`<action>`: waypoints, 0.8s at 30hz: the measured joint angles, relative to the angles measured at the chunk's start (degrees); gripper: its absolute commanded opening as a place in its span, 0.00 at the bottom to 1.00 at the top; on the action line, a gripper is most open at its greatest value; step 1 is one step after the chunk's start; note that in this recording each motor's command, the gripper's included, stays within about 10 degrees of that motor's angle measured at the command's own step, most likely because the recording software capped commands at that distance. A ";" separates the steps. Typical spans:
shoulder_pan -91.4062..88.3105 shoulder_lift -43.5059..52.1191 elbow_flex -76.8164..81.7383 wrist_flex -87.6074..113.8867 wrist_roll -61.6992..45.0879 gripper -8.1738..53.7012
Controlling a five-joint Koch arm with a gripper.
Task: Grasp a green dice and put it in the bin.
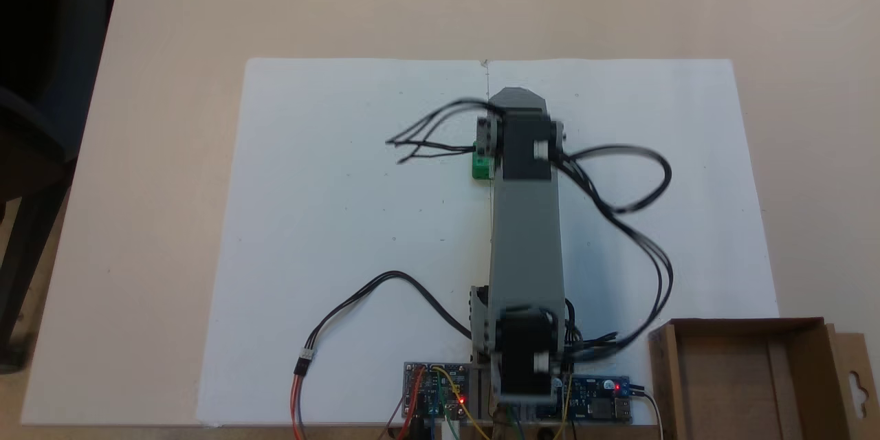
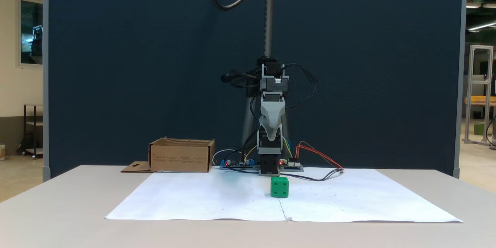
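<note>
Green dice (image 2: 279, 186): one; bin (image 2: 181, 155): one.

The slim grey plastic arm (image 1: 526, 234) is showing flat, tapering link shells with boxy black servo motors (image 1: 528, 144) set at its joints. Thin black cables (image 1: 639, 206) are looping loosely off both sides, while orange and yellow wires (image 2: 317, 153) are trailing from blue circuit boards (image 1: 436, 395) glowing with red lights. The pale grey pointed end effector (image 2: 272, 131) is narrowing to a tip.
</note>
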 measured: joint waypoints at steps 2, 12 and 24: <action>-0.53 -2.64 -2.90 3.78 0.09 0.83; -1.76 -10.02 -4.48 5.54 5.10 0.84; -2.29 -14.06 -6.33 5.54 6.06 0.84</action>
